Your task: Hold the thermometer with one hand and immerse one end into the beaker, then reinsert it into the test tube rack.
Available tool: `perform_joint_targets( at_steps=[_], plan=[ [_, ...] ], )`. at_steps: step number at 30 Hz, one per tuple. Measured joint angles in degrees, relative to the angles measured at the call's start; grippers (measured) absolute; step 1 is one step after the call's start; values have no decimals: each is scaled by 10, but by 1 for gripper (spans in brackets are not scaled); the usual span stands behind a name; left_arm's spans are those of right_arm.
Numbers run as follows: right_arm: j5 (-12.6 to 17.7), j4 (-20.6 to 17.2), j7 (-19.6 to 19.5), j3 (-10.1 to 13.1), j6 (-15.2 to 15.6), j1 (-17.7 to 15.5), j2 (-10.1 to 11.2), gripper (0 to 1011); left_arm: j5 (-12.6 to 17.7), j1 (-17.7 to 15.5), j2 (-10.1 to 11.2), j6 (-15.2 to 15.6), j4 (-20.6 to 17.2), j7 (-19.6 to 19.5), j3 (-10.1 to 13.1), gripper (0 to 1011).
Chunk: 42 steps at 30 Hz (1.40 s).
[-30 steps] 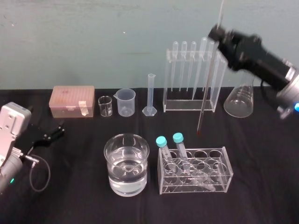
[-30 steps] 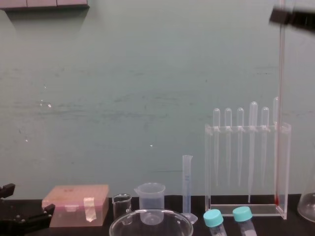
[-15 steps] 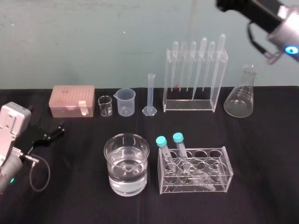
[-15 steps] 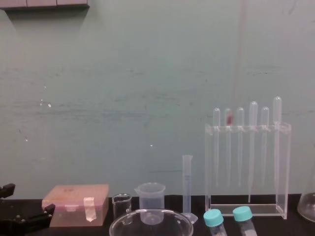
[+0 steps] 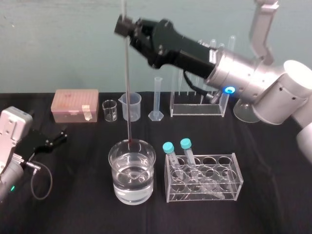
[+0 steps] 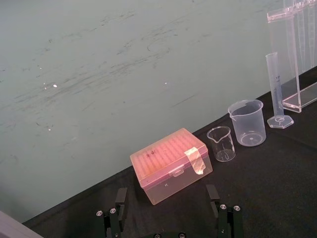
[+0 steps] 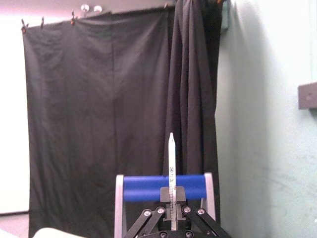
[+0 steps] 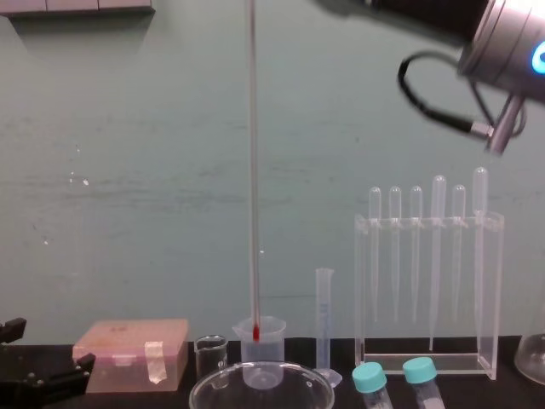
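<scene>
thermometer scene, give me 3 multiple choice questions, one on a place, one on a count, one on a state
1. The red tip of the thermometer is:
A) just above the beaker
B) inside the tall acrylic rack
C) lying on the table

2. How many teal-capped tubes stand in the low tube rack?
A) one
B) two
C) four

3. The right gripper is:
A) open and holding nothing
B) shut on the thermometer
C) shut on a pipette

Answers:
1 A, in the chest view the tip hangs over the beaker's rim, not yet in the water.
2 B, two teal caps show side by side.
3 B, the rod runs upright through the closed gripper.
The left gripper sits parked at the table's left.
</scene>
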Motion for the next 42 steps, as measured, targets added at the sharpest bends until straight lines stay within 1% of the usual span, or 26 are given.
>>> perform_joint_targets(
  at_steps=[2, 5, 10, 14, 20, 26, 35, 42],
  plan=[
    [-11, 12, 6, -14, -10, -2, -3, 56, 0, 0, 0, 0, 0, 0, 0, 1008],
    [-26, 28, 11, -28, -23, -9, -5, 56, 0, 0, 0, 0, 0, 0, 0, 1008],
    [-48, 46, 15, -42, -44, -22, -10, 56, 0, 0, 0, 0, 0, 0, 0, 1008],
    [-61, 59, 15, -46, -59, -37, -16, 56, 0, 0, 0, 0, 0, 0, 0, 1008],
    [-78, 73, 13, -46, -75, -51, -20, 56, 0, 0, 0, 0, 0, 0, 0, 1008],
    [-92, 80, 4, -39, -81, -62, -22, 56, 0, 0, 0, 0, 0, 0, 0, 1008],
    [-99, 74, -1, -27, -83, -76, -25, 56, 0, 0, 0, 0, 0, 0, 0, 1008],
    [-98, 64, -1, -22, -79, -82, -26, 56, 0, 0, 0, 0, 0, 0, 0, 1008]
  ],
)
